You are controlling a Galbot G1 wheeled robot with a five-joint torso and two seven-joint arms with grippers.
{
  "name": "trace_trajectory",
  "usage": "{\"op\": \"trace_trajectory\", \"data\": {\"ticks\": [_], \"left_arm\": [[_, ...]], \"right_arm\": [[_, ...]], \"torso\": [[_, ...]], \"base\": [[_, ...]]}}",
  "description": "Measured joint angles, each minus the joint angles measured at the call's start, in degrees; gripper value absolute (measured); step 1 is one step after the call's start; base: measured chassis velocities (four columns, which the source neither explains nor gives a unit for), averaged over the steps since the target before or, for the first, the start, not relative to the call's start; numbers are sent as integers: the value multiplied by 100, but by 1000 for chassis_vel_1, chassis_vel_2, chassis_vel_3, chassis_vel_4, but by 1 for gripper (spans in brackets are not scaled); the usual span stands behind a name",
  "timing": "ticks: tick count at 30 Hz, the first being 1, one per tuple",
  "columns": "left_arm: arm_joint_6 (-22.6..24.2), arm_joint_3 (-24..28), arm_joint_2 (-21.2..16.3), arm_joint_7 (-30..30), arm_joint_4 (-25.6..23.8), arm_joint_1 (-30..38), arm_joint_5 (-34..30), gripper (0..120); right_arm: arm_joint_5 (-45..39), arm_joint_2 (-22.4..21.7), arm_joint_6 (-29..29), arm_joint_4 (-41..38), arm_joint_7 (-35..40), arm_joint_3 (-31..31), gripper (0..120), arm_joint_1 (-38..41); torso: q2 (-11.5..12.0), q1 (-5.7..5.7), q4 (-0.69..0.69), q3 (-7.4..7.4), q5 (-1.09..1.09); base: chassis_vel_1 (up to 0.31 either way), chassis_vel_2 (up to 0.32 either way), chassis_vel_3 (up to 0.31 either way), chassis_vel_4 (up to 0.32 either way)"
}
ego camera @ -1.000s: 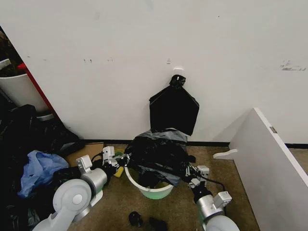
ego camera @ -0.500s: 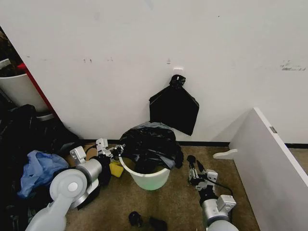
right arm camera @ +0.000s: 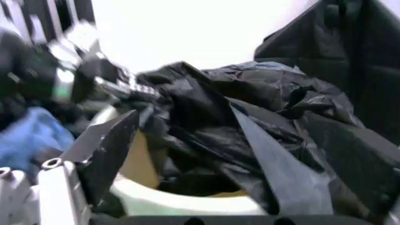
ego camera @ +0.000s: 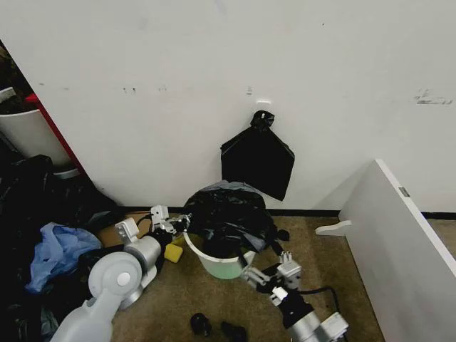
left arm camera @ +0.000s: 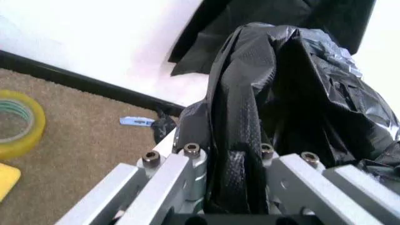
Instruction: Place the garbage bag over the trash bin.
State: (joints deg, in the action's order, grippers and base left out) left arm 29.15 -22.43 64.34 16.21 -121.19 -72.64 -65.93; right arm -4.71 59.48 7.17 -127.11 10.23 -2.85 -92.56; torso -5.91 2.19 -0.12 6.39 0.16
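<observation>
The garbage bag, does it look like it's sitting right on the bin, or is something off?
It looks off. The garbage bag is bunched in a crumpled heap on top of the trash bin, not spread around it, with bare white rim showing at the front. The left gripper is clamped on a fold; the right gripper hangs open by the bin.

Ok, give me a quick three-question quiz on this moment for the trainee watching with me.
1. True or false: the left gripper is shut on the bag.
2. Where does the bin stand? A) on the floor B) on a table C) on a shelf
3. Fill in: the right gripper, low beside the bin, is ___ (open or shut).
Key: 1 true; 2 A; 3 open.
</observation>
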Motion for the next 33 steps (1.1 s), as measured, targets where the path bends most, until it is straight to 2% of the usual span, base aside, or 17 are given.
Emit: {"op": "trace_trajectory", "data": {"ticks": [2, 3, 5, 9, 10, 15, 16, 17, 18, 20, 21, 23, 24, 26, 29, 32, 33], "left_arm": [[0, 12, 14, 3, -11, -9, 21, 5], [0, 12, 14, 3, -11, -9, 21, 5], [-1, 37, 16, 4, 11, -15, 56, 5], [-2, 76, 20, 4, 62, -14, 97, 5], [-4, 98, 35, 5, 86, -6, 111, 5], [-6, 140, 69, 7, 119, 26, 115, 5], [-6, 146, 73, 12, 126, 38, 108, 5], [-6, 147, 74, 13, 127, 39, 105, 5], [-6, 146, 81, 16, 127, 51, 57, 5], [-5, 141, 85, 18, 122, 54, 24, 5], [-5, 141, 85, 18, 122, 54, 24, 5], [1, 134, 86, 20, 107, 50, 10, 5], [6, 125, 88, 23, 100, 39, 4, 5], [13, 108, 92, 25, 94, 25, -12, 5], [16, 95, 99, 26, 80, 14, -32, 5], [19, 45, 117, 77, 55, 10, -137, 5], [19, 45, 117, 77, 55, 10, -137, 5]], "right_arm": [[135, 26, -119, 35, 206, 5, 86, 76], [135, 26, -119, 35, 206, 5, 86, 76], [254, 40, -121, 122, 343, -24, 72, 133], [300, 20, -123, 178, 386, -40, 63, 138], [341, 5, -139, 217, 406, -47, 56, 141], [540, -16, -114, 335, 403, -72, 41, 159], [607, -17, -64, 374, 378, -90, 34, 169], [614, -17, -57, 379, 372, -93, 34, 170], [637, -22, 4, 417, 323, -110, 27, 179], [603, -27, 95, 458, 264, -113, 20, 197], [603, -27, 95, 458, 264, -113, 20, 197], [591, -18, 277, 537, 189, -128, 13, 231], [626, 12, 535, 662, 81, -169, 6, 274], [649, 34, 854, 802, -83, -213, 0, 299], [652, 51, 1205, 941, -252, -255, 0, 315], [285, 115, 2577, 1369, -1304, -388, 0, 415], [285, 115, 2577, 1369, -1304, -388, 0, 415]], "torso": [[0, 0, 0, 0, 0], [0, 0, 0, 0, 0], [0, 0, 0, 0, 0], [0, 0, 0, 0, 0], [0, 0, 0, 0, 0], [0, 0, 0, 0, -1], [0, 0, 0, 0, -1], [0, 0, 0, 0, -1], [0, 0, 0, 0, 0], [0, 0, 0, 0, 0], [0, 0, 0, 0, 0], [0, 0, 0, 0, 0], [0, 0, 0, 0, 0], [0, 0, 1, 0, 0], [0, 0, 0, 0, 0], [0, 0, 0, 0, 0], [0, 0, 0, 0, 0]], "base": [[0, 0, 0, 0], [0, 0, 0, 0], [0, 0, 0, 0], [0, 0, 0, 0], [0, 0, 0, 0], [0, 0, 0, 0], [0, 0, 0, 0], [0, 0, 0, 0], [0, 0, 0, 0], [0, 0, 0, 0], [0, 0, 0, 0], [0, 0, 0, 0], [0, 0, 0, 0], [0, 0, 0, 0], [0, 0, 0, 0], [0, 0, 0, 0], [0, 0, 0, 0]]}}
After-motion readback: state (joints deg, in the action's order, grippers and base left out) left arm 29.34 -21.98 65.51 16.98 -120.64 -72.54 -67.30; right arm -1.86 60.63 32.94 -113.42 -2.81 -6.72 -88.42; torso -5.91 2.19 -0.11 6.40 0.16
